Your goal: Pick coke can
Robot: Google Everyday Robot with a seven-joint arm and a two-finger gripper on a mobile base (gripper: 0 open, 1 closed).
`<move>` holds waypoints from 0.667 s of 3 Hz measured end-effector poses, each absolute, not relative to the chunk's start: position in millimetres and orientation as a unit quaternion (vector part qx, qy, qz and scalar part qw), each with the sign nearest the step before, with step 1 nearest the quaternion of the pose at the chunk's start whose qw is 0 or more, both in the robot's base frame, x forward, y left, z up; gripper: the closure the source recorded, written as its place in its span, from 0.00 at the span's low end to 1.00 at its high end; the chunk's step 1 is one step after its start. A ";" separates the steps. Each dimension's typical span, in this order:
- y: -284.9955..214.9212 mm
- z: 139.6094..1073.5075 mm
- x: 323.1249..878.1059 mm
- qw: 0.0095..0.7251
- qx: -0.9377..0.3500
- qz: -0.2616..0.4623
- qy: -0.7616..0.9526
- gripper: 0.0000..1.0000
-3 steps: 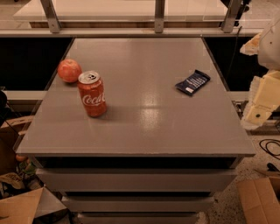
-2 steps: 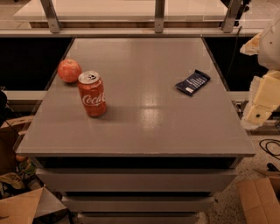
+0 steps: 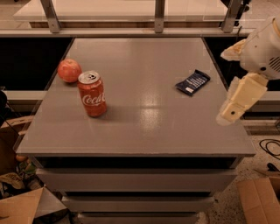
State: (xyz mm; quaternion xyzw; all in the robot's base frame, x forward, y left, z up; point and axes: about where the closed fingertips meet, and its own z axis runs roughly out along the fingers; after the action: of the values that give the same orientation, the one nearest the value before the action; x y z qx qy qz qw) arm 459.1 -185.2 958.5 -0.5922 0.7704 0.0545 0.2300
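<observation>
The coke can [image 3: 92,94] is a red can with white script and a silver top. It stands upright on the left part of the grey table [image 3: 144,127]. A round red apple [image 3: 69,70] sits just behind it to the left, close to the can. My gripper [image 3: 232,109] is a cream-coloured piece hanging at the table's right edge. It is far to the right of the can and holds nothing that I can see.
A dark blue snack packet [image 3: 193,82] lies on the right part of the table. A railing and pale counter [image 3: 131,11] run behind it. Cardboard boxes [image 3: 258,199] sit on the floor at lower right and lower left. A cable [image 3: 270,148] lies on the floor at right.
My arm and gripper have shifted a little to the left, over the table's right edge. The can, apple and packet have not moved.
</observation>
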 end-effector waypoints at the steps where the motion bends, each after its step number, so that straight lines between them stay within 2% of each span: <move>1: -156.6 943.9 470.9 0.280 -0.575 0.123 0.759 0.00; 2: -122.8 933.6 482.0 0.326 -0.549 0.192 0.746 0.00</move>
State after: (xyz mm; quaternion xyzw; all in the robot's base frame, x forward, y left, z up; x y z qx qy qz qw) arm 482.0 -122.8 933.6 -0.5485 0.7456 0.1924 0.3259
